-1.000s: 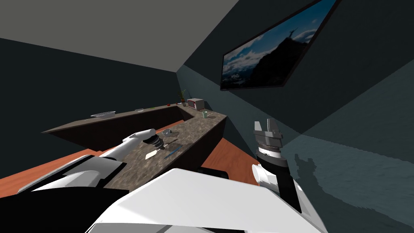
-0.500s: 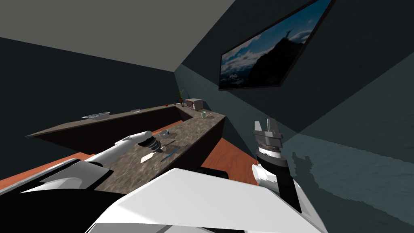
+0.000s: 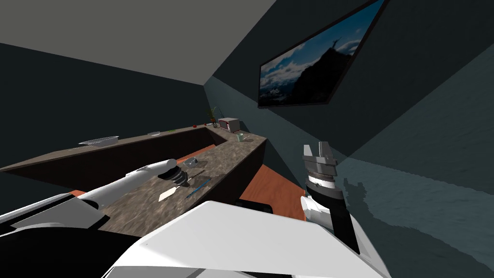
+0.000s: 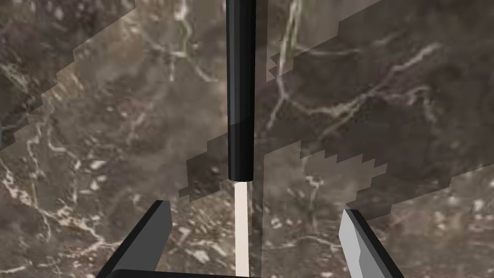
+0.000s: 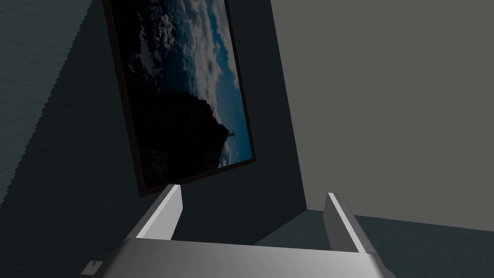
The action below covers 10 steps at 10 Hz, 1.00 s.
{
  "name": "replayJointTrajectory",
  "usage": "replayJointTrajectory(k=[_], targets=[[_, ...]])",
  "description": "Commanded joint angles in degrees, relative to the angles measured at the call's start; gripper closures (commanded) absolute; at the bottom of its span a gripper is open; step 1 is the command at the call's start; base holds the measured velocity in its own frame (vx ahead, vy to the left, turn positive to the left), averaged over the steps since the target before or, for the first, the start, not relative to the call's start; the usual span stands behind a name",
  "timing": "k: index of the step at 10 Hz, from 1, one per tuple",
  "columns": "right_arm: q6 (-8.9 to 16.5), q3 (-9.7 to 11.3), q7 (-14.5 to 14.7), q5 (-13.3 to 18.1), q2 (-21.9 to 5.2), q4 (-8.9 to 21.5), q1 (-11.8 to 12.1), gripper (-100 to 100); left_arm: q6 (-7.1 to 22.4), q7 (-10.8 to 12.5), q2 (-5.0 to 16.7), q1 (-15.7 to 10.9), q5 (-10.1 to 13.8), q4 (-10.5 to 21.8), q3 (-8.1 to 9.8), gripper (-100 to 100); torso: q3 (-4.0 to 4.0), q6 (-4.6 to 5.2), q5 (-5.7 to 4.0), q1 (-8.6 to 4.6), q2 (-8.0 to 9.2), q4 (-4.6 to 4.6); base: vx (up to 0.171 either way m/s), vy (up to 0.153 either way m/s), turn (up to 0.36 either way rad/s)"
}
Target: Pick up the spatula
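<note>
The spatula [image 3: 166, 194] lies flat on the mottled brown stone counter [image 3: 231, 154], near the robot's end of it, with a slim blue utensil [image 3: 198, 187] just beside it and roughly parallel, and a small grey bowl [image 3: 189, 161] a little farther along. The left gripper [image 3: 179, 177] hangs right over it. In the left wrist view the two fingers [image 4: 159, 231] stand wide apart with nothing between them but the tool's pale shaft, the gripper [image 4: 255, 208] centred on it and apart from it. The spatula's [image 4: 240, 96] long axis runs straight away from the gripper body, midway between the fingers, so their closing line crosses it squarely. From where I stand, the pale flat blade points back toward the robot and the black handle points away, along the counter toward the far corner. It looks to me like a light, stiff thing, easy on the arm. But the handle is narrow, smooth and rounded, so it could roll or slide out from thin blades. It also sits so low on the stone that the fingers would have to come almost to the surface to get either side of it. I'd take it on the black handle close to where it meets the pale shaft, not on the thin blade. The right gripper [image 3: 316, 150] is held up at the robot's right side, fingers [image 5: 169, 207] spread and empty.
</note>
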Motion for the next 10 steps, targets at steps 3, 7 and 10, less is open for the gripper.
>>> replayJointTrajectory(k=[3, 7, 10], targets=[[0.0, 0.0, 0.0, 0.0, 0.0, 0.0, 0.0, 0, -1.1, 0.6, 2.4, 4.4, 6.1, -2.3, -1.28, -100, 0.0, -0.05, 0.01, 0.03, 0.01, 0.0, 0.025, -0.014, -0.035], [0.0, 0.0, 0.0, 0.0, 0.0, 0.0, 0.0, 0, -1.1, 0.4, 2.3, 3.6, 5.1, -1.7, -1.36, 100, 0.06, -0.06, 0.06, 0.03, 0.13, 0.0, 0.001, 0.001, -0.001], [0.0, 0.0, 0.0, 0.0, 0.0, 0.0, 0.0, 0, -1.0, 0.4, 2.2, 3.6, 5.1, -1.8, -1.4, 0, 0.04, -0.04, 0.08, 0.16, 0.09, 0.0, 0.0, 0.0, 0.0]])
